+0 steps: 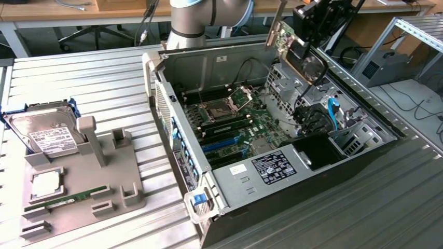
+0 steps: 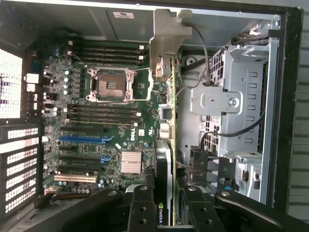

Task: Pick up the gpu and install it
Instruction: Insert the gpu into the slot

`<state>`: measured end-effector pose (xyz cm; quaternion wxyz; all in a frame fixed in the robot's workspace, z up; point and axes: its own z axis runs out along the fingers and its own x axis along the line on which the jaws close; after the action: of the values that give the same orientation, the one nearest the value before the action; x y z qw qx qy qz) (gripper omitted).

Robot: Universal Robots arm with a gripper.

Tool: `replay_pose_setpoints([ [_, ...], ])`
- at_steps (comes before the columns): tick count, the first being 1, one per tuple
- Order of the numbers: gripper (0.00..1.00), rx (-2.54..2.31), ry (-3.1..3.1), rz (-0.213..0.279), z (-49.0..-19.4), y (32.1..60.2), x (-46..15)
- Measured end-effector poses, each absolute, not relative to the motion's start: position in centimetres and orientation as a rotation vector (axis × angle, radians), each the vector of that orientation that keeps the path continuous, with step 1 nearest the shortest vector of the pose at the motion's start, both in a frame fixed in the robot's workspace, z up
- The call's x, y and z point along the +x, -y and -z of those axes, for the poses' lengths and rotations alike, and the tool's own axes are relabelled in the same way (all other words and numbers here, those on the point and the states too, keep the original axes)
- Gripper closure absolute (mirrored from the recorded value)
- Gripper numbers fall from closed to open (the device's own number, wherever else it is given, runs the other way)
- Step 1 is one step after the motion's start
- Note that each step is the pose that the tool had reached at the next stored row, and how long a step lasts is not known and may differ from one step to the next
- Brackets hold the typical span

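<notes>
Jaws narrowly apart, gripping gpu (image 2: 163,159) abv pc case (image 1: 312,207).

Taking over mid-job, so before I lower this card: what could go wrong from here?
The gpu, clamped in the gripper, hangs beside the drive cage; its bracket could snag the black cable there. It also sits off the blue slots, so a straight descent would likely hit the motherboard.

Gpu (image 1: 292,47) clamped between gripper (image 2: 166,210) fingers, above open computer case (image 1: 277,192), motherboard (image 2: 145,133) in case, case on table (image 1: 90,88), holder tray (image 1: 128,181) at exterior view's left, hard drive (image 1: 45,132) and memory stick (image 1: 66,198) on tray.
</notes>
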<state>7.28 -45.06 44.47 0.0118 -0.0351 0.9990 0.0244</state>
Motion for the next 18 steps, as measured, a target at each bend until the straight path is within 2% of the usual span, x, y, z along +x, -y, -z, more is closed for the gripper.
replay_pose_setpoints([
  [18, 0.73, -0.543, -3.076, -0.081, -44.47, 45.06, 7.28],
])
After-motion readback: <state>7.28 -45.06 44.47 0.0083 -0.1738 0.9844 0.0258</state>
